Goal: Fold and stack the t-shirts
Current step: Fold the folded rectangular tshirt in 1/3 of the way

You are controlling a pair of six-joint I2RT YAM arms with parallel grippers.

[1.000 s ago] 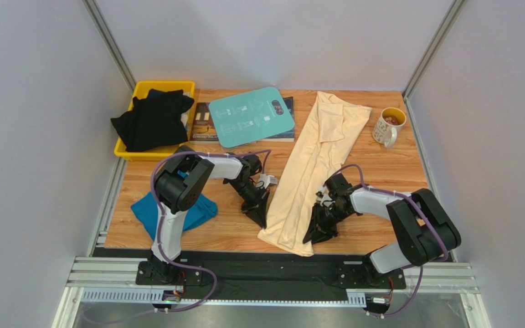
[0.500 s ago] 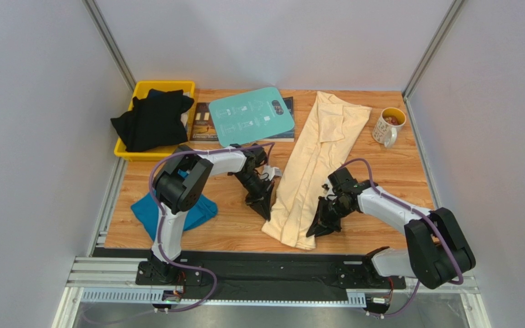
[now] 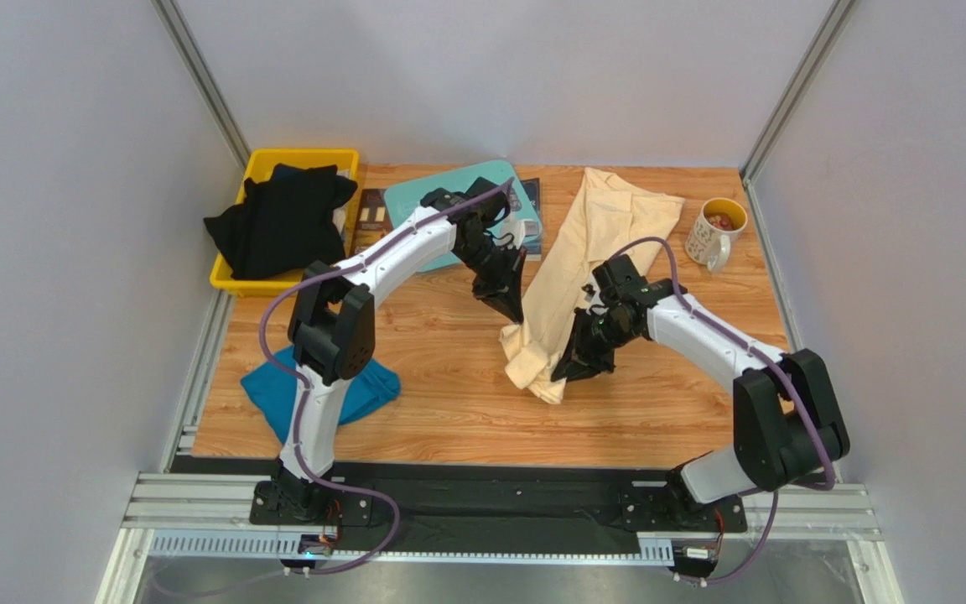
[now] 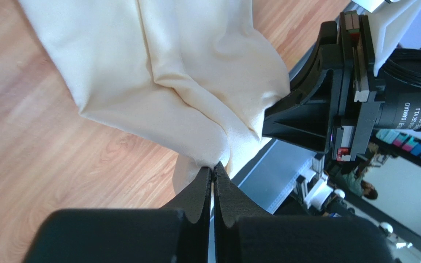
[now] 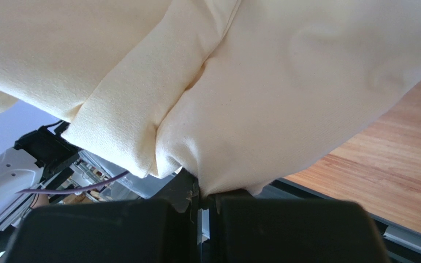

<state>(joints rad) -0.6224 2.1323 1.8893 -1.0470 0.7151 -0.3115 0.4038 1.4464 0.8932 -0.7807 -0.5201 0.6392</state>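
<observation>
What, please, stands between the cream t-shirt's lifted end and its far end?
Nothing visible: only the cream t-shirt itself lies along that path; the teal board and the mug sit to its sides.

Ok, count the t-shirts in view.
3: a pale cream-yellow cloth t-shirt in the middle; a teal-blue cloth t-shirt at the near left; a black cloth heap in the yellow plastic bin, which may hide more.

Bright, even light, soft shadows; left hand blurs close to its camera.
</observation>
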